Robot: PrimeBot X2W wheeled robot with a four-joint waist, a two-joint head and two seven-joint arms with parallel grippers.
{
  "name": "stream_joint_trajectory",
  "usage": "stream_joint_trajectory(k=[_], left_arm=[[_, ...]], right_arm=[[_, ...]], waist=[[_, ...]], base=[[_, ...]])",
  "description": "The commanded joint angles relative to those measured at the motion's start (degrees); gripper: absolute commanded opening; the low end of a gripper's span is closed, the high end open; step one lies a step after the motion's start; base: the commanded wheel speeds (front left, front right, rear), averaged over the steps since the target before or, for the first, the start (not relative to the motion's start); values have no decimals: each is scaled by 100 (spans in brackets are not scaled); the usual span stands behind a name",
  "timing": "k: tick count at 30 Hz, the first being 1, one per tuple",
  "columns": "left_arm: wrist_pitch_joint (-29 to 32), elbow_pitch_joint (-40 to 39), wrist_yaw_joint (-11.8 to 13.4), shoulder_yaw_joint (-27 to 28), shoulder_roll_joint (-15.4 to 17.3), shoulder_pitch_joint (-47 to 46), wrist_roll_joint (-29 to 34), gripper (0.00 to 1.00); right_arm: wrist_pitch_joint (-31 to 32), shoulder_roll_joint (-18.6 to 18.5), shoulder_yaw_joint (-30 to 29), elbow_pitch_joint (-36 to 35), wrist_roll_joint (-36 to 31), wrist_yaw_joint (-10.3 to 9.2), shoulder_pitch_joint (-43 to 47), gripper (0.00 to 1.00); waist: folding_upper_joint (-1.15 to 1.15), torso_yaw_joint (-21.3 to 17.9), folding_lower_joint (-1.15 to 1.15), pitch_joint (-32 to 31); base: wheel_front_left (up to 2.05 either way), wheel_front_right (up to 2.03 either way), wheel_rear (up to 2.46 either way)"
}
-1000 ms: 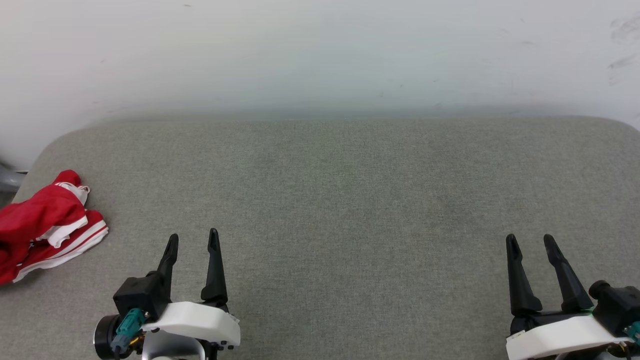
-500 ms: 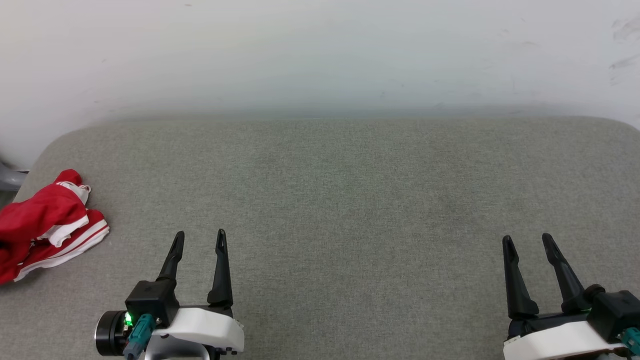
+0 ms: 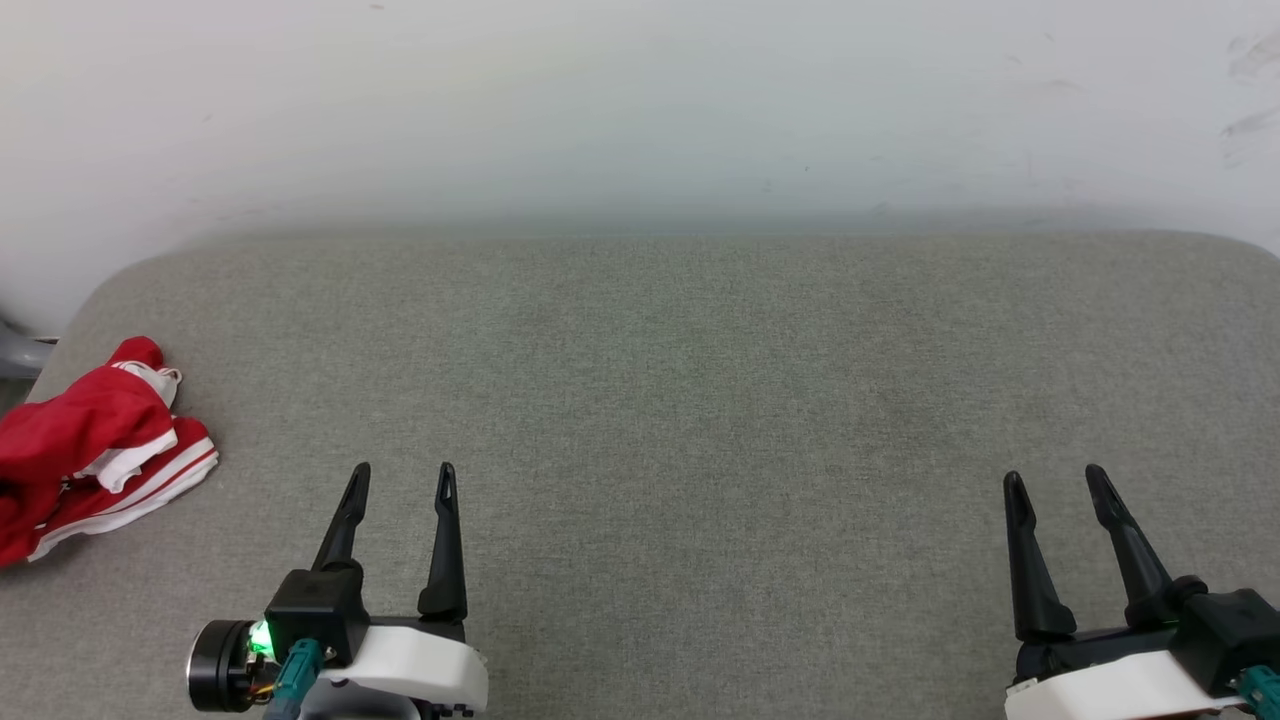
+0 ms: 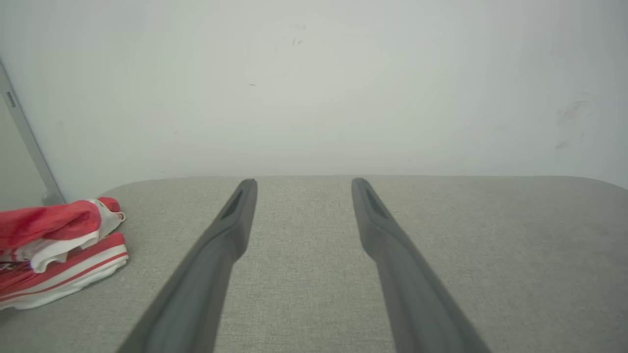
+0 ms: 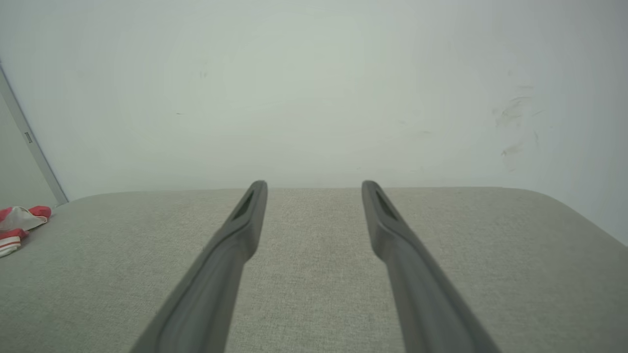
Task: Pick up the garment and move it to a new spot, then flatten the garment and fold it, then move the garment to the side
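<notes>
The garment (image 3: 90, 445), red with white sleeves and striped trim, lies crumpled at the far left edge of the grey padded surface (image 3: 680, 400); it also shows at the left in the left wrist view (image 4: 54, 250) and as a small patch in the right wrist view (image 5: 17, 223). My left gripper (image 3: 403, 470) stands open near the front edge, to the right of the garment and apart from it, with nothing between its fingers. At the lower right, my right gripper (image 3: 1055, 477) is open too, far from the garment.
A white wall (image 3: 640, 110) rises just behind the surface. A grey upright post (image 4: 27, 142) stands at the left, beyond the garment. The surface's left corner is rounded and the garment hangs partly over that edge.
My left gripper has turned slightly and its fingertips have shifted slightly to the right. The right gripper has barely shifted. The garment has not moved.
</notes>
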Motion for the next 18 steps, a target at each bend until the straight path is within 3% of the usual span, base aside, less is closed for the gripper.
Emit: stream_joint_trajectory(k=[1,18], left_arm=[[-56,-2,-38,29,-6,61,112,100],[-79,155,-156,133,-44,51,-61,100]], right_arm=[[-45,-19,15,-47,-113,-2,61,100],[-61,-18,-22,91,132,-2,40,100]], waist=[[0,-3,0,-3],[0,-8,0,1]], base=[[0,0,0],[0,0,0]])
